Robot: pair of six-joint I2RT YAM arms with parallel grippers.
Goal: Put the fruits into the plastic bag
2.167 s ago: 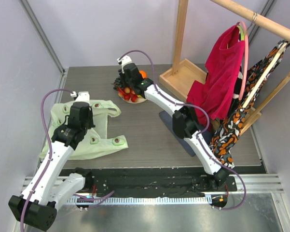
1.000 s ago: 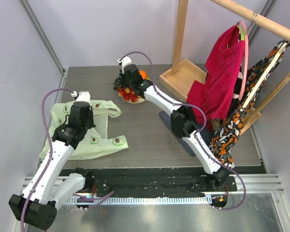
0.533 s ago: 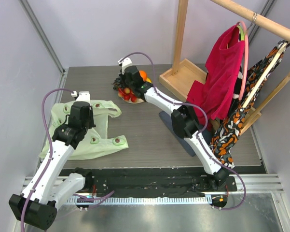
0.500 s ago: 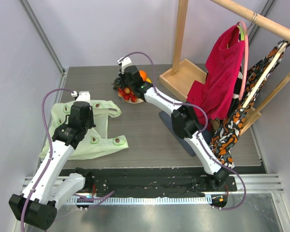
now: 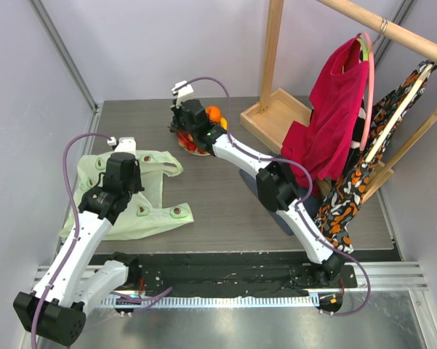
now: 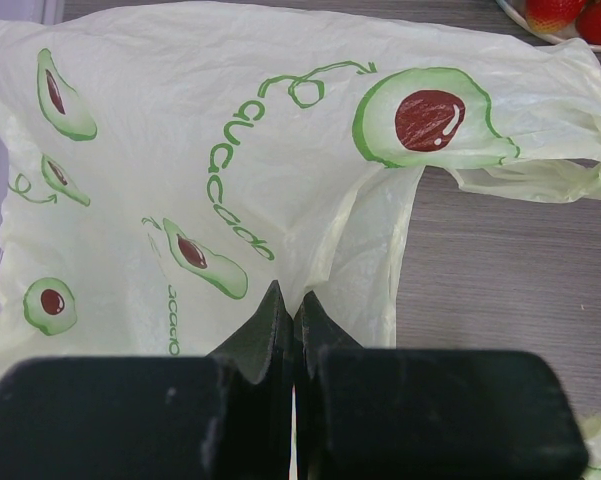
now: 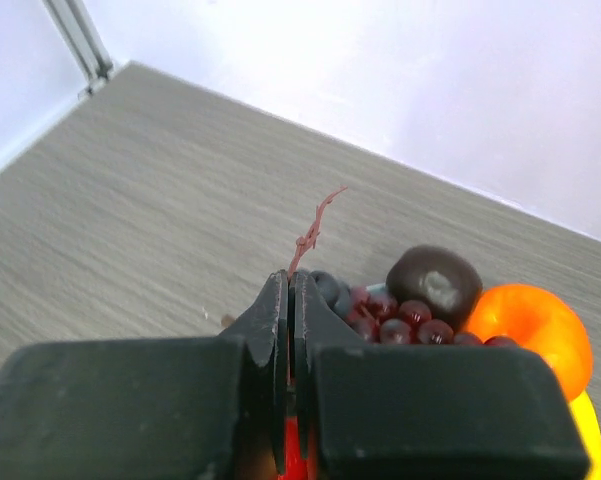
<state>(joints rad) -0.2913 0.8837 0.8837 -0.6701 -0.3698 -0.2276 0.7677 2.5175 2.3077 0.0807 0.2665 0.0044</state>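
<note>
The right end effector (image 7: 290, 282) has shifted toward the far-left side of the plate (image 5: 201, 152), and its jaws have closed. They are now clenched on the stem (image 7: 315, 225) of the grapes (image 7: 385, 310), and the stem tip protrudes above them. The grapes lie on the plate against a dark round fruit (image 7: 435, 283) and an orange (image 7: 528, 335), with no lift visible yet. The left end effector (image 6: 288, 300) has not moved. It is clenched on a fold of the bag (image 5: 160, 214), which is partly lifted off the surface (image 5: 225, 203), well apart from the plate. The strawberries (image 6: 570, 12) also remain on the plate, and no fruit is seen in the bag. Judgement: the first pick is secured only by a thin stem, so the bunch may swing or slip during transfer. The bag mouth is held open by the left end effector, so the grapes can probably be released into it.
</note>
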